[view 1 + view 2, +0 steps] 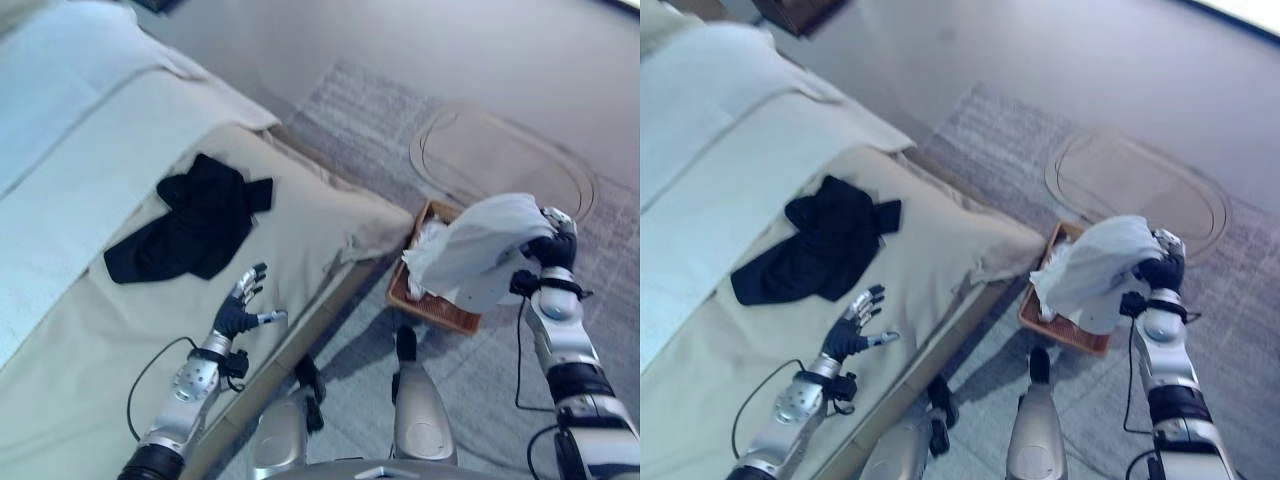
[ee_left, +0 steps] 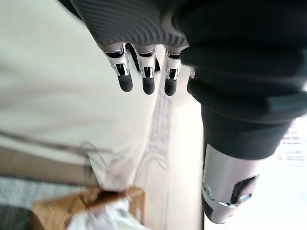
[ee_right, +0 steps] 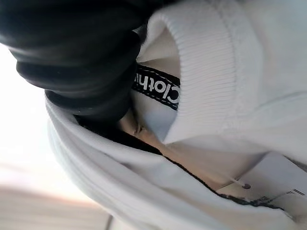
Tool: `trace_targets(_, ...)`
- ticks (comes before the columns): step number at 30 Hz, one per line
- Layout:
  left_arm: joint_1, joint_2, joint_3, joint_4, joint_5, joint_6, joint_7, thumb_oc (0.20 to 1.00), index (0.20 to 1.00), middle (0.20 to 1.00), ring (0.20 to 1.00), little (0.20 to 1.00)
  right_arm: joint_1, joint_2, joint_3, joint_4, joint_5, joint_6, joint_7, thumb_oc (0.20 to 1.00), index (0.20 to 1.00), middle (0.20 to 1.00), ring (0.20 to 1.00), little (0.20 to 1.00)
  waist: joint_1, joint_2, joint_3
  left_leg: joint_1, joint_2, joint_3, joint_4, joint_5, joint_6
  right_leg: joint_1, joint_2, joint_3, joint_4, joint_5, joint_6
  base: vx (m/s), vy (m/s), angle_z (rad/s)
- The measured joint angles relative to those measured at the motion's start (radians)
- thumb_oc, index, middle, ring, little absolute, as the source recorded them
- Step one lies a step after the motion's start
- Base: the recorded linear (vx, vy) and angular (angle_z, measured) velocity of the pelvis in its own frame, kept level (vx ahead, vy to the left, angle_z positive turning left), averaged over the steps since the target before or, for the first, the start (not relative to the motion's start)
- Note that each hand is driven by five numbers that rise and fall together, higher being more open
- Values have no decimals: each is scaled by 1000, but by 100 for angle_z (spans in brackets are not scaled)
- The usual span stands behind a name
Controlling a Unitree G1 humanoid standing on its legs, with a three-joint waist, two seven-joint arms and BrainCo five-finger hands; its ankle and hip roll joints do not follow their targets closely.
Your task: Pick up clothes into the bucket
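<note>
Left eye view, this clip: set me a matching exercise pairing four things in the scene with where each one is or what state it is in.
Things:
1. Black crumpled garment
2. White knit garment
3. Brown woven basket
4. Left robot hand

Places or states:
A. On the grey carpet beside the bed, white cloth already inside
B. Held up by the right robot hand, hanging above the basket
C. Lying on the beige bed cover
D. Open, fingers spread above the bed, holding nothing

Pairs: 1-C, 2-B, 3-A, 4-D
</note>
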Motion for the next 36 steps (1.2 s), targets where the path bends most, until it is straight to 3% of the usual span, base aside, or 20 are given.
trace_targets(6, -16, -5, -3, -60, -38, -8, 13, 1000, 1000, 1000, 1000, 1000, -125, -32, 59, 76, 20, 3, -51, 200, 200, 200, 200, 200, 16, 15, 62, -175, 20, -28, 124, -13, -8, -177, -4, 2, 146, -30, -28, -92, -46, 9)
trace_targets(17, -37, 34, -79, -113, -78, -22, 67, 1000, 1000, 1000, 1000, 1000, -375, -106, 154, 367, 60, 4, -123, 200, 200, 200, 200, 200, 41, 42, 84, -389, 24, -82, 248, -18, -8, -375, -15, -3, 282, -58, -65, -49, -20, 11)
trace_targets(20, -62, 34, -88, -116, -78, -27, 96, 1000, 1000, 1000, 1000, 1000, -434, -119, 200, 512, 66, 21, -127, 200, 200, 200, 200, 200, 48, 45, 85, -431, 19, -96, 298, -33, -9, -412, -26, -2, 334, -79, -73, 33, -10, 13)
trace_targets(25, -76, 38, -87, -126, -78, -30, 127, 1000, 1000, 1000, 1000, 1000, -452, -119, 204, 582, 75, 35, -127, 200, 200, 200, 200, 200, 51, 47, 86, -492, 25, -118, 412, -89, -7, -452, -31, 4, 415, -117, -76, 56, -9, 6)
trace_targets(26, -78, 46, -87, -129, -78, -30, 130, 1000, 1000, 1000, 1000, 1000, -454, -119, 205, 585, 78, 37, -127, 341, 341, 341, 341, 341, 49, 47, 86, -496, 26, -120, 430, -97, -8, -455, -32, 6, 426, -120, -76, 0, 0, 0)
trace_targets(27, -78, 48, -87, -130, -78, -30, 132, 1000, 1000, 1000, 1000, 1000, -455, -119, 204, 585, 78, 37, -127, 561, 561, 561, 561, 561, 49, 47, 86, -498, 26, -120, 434, -100, -7, -455, -33, 6, 429, -121, -76, 0, 0, 0)
trace_targets(28, -79, 54, -87, -135, -78, -30, 135, 1000, 1000, 1000, 1000, 1000, -456, -120, 204, 585, 80, 37, -126, 1000, 1000, 1000, 1000, 1000, 48, 47, 86, -499, 26, -120, 443, -103, -8, -455, -34, 8, 433, -122, -75, 0, 0, 0)
trace_targets(36, -79, 57, -89, -149, -89, -31, 132, 1000, 1000, 1000, 1000, 1000, -465, -134, 206, 586, 108, 41, -122, 1000, 1000, 1000, 1000, 1000, 49, 47, 86, -514, 16, -129, 445, -106, -5, -464, -42, 6, 436, -118, -74, -13, 1, 2)
